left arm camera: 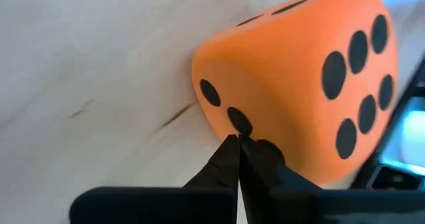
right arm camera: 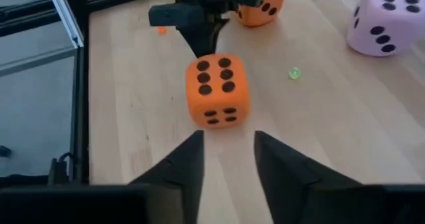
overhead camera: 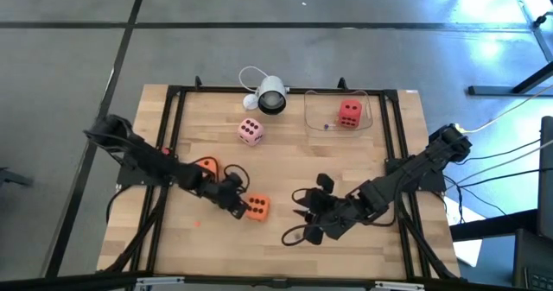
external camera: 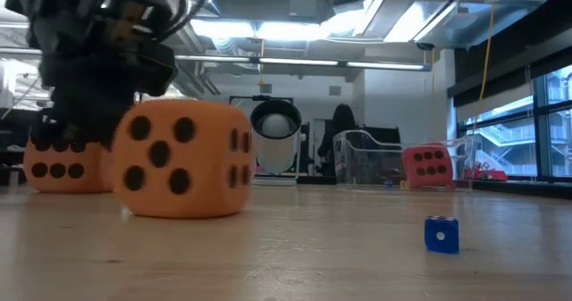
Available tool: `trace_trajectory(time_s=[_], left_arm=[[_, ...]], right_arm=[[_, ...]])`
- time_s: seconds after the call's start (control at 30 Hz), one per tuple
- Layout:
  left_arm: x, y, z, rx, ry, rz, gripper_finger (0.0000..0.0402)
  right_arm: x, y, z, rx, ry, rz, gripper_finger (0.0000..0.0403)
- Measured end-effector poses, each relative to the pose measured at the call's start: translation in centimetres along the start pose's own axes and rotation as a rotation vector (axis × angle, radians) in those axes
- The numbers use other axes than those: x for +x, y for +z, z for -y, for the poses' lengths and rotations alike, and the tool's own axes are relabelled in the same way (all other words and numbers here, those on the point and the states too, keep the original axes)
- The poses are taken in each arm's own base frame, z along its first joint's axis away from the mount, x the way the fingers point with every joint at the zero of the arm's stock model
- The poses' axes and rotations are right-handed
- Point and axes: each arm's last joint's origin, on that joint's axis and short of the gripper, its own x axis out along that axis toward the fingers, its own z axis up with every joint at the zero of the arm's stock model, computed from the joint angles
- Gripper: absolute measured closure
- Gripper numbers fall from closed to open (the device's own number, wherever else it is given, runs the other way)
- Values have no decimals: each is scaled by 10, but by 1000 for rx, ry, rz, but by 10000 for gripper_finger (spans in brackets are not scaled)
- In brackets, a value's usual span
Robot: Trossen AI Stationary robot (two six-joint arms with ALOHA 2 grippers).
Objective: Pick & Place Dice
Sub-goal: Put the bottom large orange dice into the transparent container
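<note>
We note the left hand low over the wooden desk, fingers pressed together with nothing between them, their tips touching the side of an orange die. In the left wrist view the closed fingertips meet the die's face beside its dark dots; the die rests on the desk.

The right hand lies just beside that die on the other side, clear of it. Its fingers stand parted, holding nothing, with the orange die in line with the gap ahead of them.

A second orange die sits behind the left arm, partly hidden by it. The pink die rests near the desk's middle toward the far edge. The red die sits inside a clear container at the far right part of the desk. A white round camera stands at the far edge, between the pink die and the container.

In the low view we see a small blue die on the desk in the foreground; where it lies relative to the arms we cannot tell for sure.
</note>
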Motion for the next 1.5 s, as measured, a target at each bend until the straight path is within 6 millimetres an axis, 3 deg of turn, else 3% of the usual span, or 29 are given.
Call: trace_trajectory(time_s=[0.23,0.5,0.77,0.9,1.03,1.13,1.27,1.5], left_arm=[[16,10,14,47,-23,3,401],[37,36,42,154,-42,35,400],[43,48,52,213,-72,18,399],[40,48,54,240,-97,-16,393],[37,46,56,244,-134,-78,379],[28,47,56,266,-155,-127,361],[0,56,57,285,-173,-144,343],[-65,61,65,324,-216,40,339]], right_arm=[[5,2,0,15,43,-31,234],[6,0,1,-24,69,-66,272],[23,-10,-1,-66,45,-129,300],[30,-12,0,-49,47,-158,287],[33,-12,1,-69,50,-169,248],[34,-11,2,-56,70,-185,213],[38,-13,2,-100,105,-223,181],[41,-7,4,-126,132,-204,181]])
